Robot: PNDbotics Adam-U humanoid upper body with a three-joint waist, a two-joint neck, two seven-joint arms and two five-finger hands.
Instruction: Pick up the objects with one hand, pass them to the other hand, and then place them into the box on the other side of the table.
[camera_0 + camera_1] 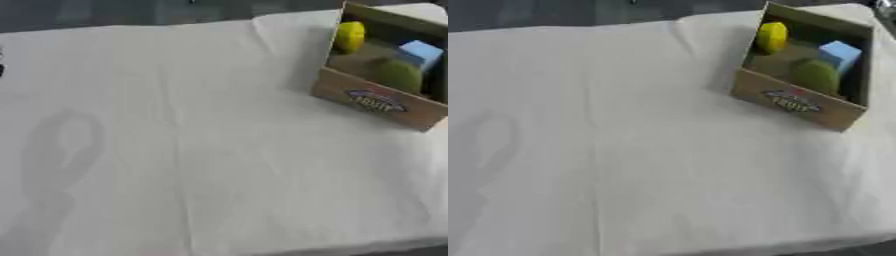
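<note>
A brown cardboard box [796, 104] with a printed label on its front wall stands at the far right of the table. Inside it lie a yellow object [772, 36] against the left wall, a green round object [815, 76] near the front, and a light blue block [839, 52] at the right. Neither of my hands shows in either view. A long shadow [57, 165] falls across the left part of the cloth.
A white cloth [201, 150] with fold creases covers the table. Its near edge runs along the bottom right [367, 247], and a dark floor lies beyond the far edge [131, 12]. A small dark shape [2, 69] sits at the left border.
</note>
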